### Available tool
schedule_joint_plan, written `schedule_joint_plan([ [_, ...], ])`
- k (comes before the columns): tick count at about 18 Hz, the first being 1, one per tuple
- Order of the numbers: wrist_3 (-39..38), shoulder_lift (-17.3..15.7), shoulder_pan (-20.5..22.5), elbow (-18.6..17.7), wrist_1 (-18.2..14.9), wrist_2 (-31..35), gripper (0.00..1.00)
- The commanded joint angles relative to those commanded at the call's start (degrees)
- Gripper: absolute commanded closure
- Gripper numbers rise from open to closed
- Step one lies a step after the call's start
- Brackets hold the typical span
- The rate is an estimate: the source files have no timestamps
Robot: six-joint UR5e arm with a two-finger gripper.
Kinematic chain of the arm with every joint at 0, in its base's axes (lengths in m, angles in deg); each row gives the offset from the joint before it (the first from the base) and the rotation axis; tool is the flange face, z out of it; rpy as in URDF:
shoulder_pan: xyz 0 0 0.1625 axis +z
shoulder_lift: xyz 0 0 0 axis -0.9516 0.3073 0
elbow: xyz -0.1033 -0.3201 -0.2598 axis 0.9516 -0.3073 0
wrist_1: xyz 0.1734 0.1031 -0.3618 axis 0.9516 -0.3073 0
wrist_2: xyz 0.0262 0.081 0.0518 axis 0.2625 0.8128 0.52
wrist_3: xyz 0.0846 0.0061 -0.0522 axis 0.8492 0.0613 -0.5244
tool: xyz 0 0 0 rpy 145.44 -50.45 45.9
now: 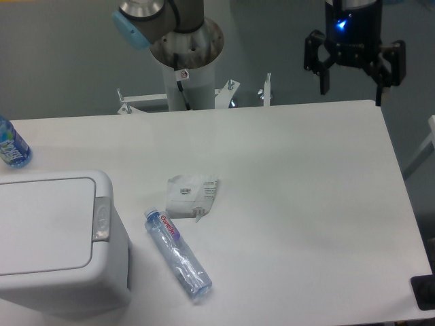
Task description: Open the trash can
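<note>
The trash can is a large white boxy bin at the front left of the table, its flat lid down. A small grey push-button tab sits on the right rim of the lid. My gripper hangs high above the table's far right edge, black, with a blue light on its body. Its two fingers are spread wide apart with nothing between them. The gripper is far from the bin, across the whole table.
A clear plastic bottle lies on its side just right of the bin. A crumpled white wrapper rests behind it. A blue-labelled bottle stands at the far left edge. The arm's base column rises behind the table.
</note>
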Motion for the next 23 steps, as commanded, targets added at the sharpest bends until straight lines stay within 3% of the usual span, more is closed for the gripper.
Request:
schedule_joint_plan([
  [9,-1.92,0.09,-0.09,0.26,0.09,0.09,0.0],
  [16,-21.24,1.84,-4.56,0.79,3.52,0.26,0.0],
  [23,-44.89,5.0,-13.26,1.05,8.0,0.17,0.0],
])
